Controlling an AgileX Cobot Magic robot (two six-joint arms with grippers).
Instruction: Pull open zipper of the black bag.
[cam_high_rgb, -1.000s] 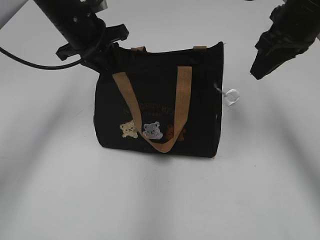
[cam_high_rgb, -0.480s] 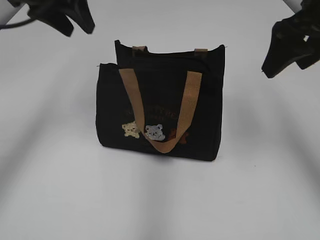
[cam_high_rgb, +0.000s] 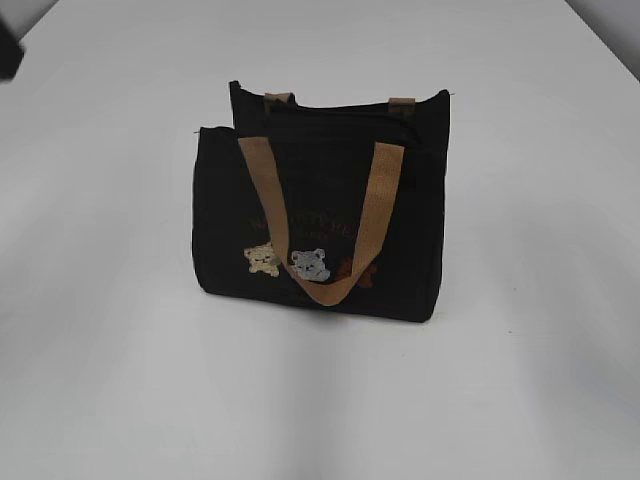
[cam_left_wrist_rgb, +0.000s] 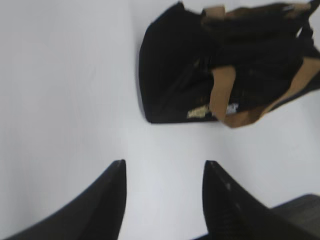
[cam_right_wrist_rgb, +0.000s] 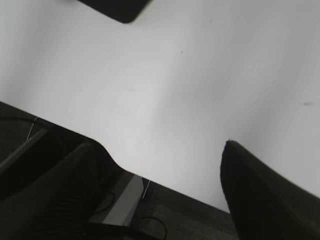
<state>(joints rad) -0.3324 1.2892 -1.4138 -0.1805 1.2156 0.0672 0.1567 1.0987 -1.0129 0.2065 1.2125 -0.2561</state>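
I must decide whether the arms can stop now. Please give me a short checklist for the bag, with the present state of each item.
1. Bag stands upright on the table: ok.
2. Top of bag gapes open between its two sides: ok.
3. Zipper pull position: cannot tell, not visible.
4. Left gripper open, empty and away from the bag: ok.
5. Right gripper open, empty, over the table edge: ok.
6. Front handle hangs free, not snagged: ok.

Left gripper (cam_left_wrist_rgb: 162, 200): jaws stood apart, nothing between them; two dark fingers (cam_left_wrist_rgb: 107, 200) rose from the 6 o'clock edge of the left wrist view.
Right gripper (cam_right_wrist_rgb: 155, 190): jaws spread wide, empty; fingers (cam_right_wrist_rgb: 260, 195) at 5 and 7 o'clock of the right wrist view.
Arms: only a bit of the left one could be made out in the exterior view.
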